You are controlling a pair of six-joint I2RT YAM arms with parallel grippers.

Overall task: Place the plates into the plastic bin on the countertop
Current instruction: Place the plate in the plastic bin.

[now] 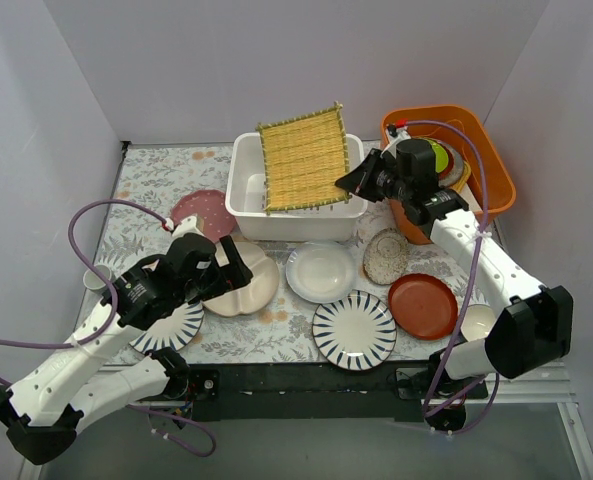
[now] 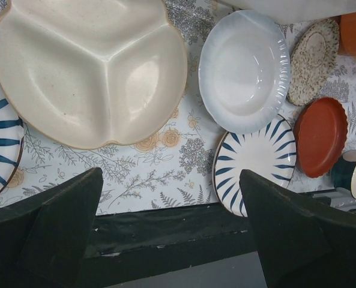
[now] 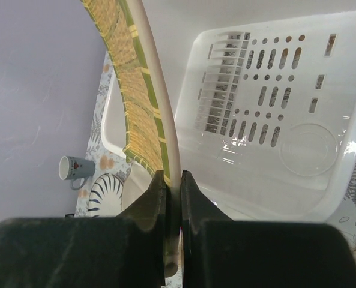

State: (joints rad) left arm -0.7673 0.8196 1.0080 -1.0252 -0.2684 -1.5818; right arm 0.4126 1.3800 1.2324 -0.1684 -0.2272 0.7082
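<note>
My right gripper (image 1: 348, 183) (image 3: 173, 180) is shut on the edge of the square yellow bamboo mat (image 1: 306, 160) (image 3: 126, 72), held tilted over the white plastic bin (image 1: 241, 190) (image 3: 274, 138). On the countertop lie the cream three-section plate (image 1: 246, 285) (image 2: 87, 66), a glossy white plate (image 1: 321, 270) (image 2: 244, 66), two blue-striped plates (image 1: 354, 330) (image 2: 256, 162) (image 1: 171, 325), a red-brown plate (image 1: 422, 305) (image 2: 319, 135), a beige lacy plate (image 1: 384, 257) and a pink dotted plate (image 1: 201, 210). My left gripper (image 1: 231, 270) (image 2: 171, 198) hangs open and empty by the three-section plate.
An orange tub (image 1: 476, 150) with stacked dishes stands at the back right, behind my right arm. A mug (image 1: 94, 278) (image 3: 72, 169) sits at the left edge, and a dark cup (image 1: 476, 320) (image 2: 355, 174) near the right front.
</note>
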